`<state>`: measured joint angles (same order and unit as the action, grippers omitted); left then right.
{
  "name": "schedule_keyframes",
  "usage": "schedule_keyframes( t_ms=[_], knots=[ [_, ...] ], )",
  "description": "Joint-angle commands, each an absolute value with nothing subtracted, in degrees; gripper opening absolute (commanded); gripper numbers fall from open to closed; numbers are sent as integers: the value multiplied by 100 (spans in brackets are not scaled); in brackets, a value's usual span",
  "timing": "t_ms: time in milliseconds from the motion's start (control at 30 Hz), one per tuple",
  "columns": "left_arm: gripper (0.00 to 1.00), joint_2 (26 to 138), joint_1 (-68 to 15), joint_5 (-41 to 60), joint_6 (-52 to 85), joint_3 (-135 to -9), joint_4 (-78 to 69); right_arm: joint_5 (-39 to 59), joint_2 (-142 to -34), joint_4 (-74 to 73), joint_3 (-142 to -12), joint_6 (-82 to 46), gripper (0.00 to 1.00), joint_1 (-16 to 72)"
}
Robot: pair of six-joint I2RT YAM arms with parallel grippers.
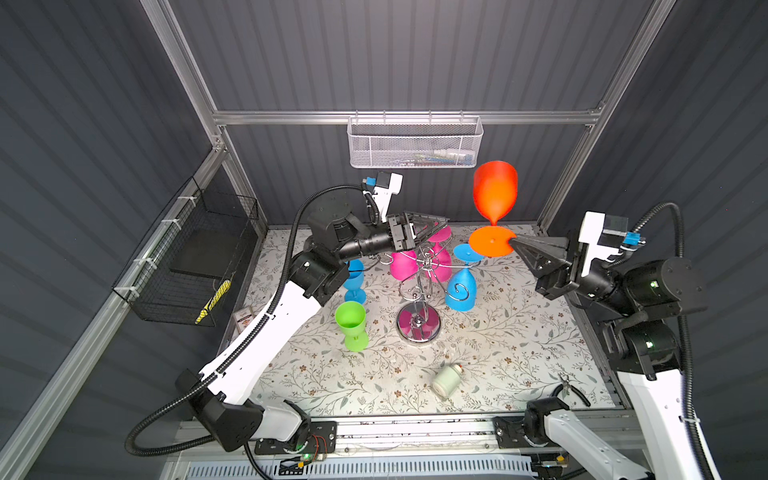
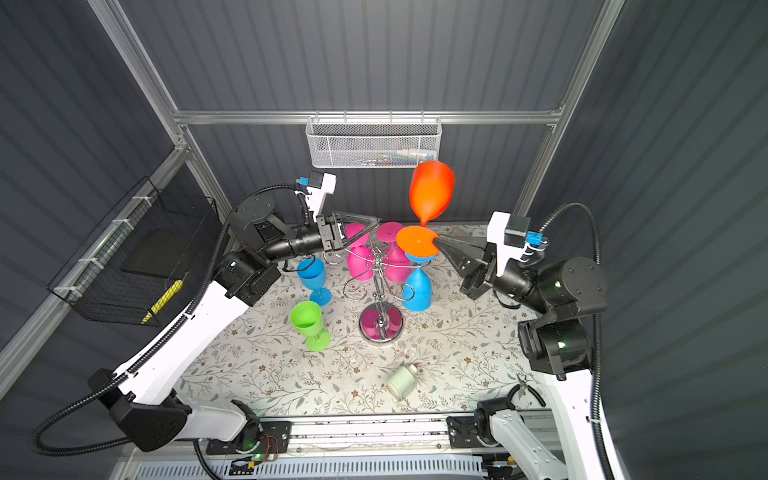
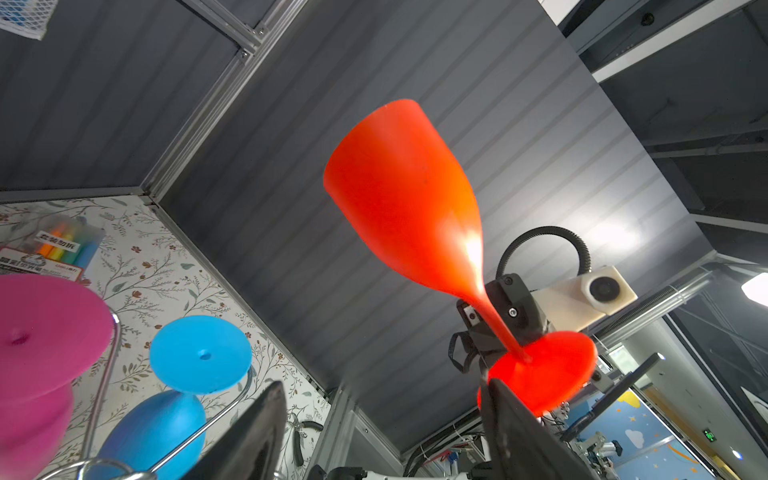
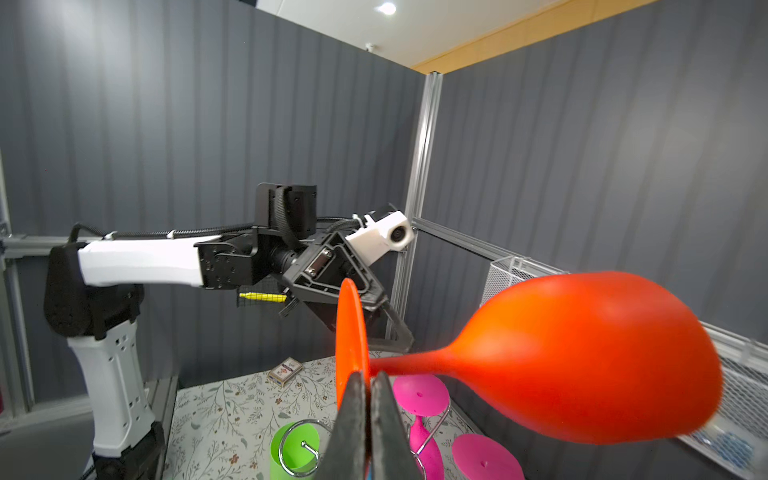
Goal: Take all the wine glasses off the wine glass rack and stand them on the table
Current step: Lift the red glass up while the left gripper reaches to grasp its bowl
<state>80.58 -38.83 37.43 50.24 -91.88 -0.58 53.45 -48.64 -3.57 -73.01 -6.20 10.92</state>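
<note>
The orange wine glass point(image 1: 494, 193) point(image 2: 431, 191) hangs in the air behind and to the right of the wine glass rack point(image 1: 419, 328) point(image 2: 380, 322), tilted with its bowl toward the back wall. My right gripper point(image 1: 515, 241) point(image 2: 438, 239) point(image 4: 368, 380) is shut on the rim of its round foot. The left gripper point(image 1: 444, 224) point(image 2: 374, 222) point(image 3: 384, 386) stands open above the rack's top, just left of the orange foot, with nothing between its fingers. Two pink glasses point(image 1: 403, 266) and a blue glass point(image 1: 461, 291) hang upside down on the chrome rack.
A blue glass point(image 1: 354, 278) and a green glass point(image 1: 351, 318) stand upright left of the rack. A white bottle point(image 1: 446, 380) lies near the front, with pliers point(image 1: 569, 388) at the front right. A mesh basket point(image 1: 415, 143) hangs on the back rail and a black wire basket point(image 1: 195, 266) on the left wall.
</note>
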Motion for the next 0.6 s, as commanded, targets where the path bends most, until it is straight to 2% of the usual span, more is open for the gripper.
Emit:
schedule_keyframes(
  t_ms=[0, 367, 567],
  knots=[
    [76, 8101, -4044, 3968, 5067, -9430, -507, 5612, -4879, -251, -7194, 580, 0, 1327],
    [77, 8103, -4501, 4280, 4815, -9210, -870, 5674, -4878, 26, -6972, 1971, 0, 1817],
    [73, 8220, -4679, 4228, 4685, -9202, -688, 5512, -4860, 141, -6909, 2518, 0, 2078]
  ],
)
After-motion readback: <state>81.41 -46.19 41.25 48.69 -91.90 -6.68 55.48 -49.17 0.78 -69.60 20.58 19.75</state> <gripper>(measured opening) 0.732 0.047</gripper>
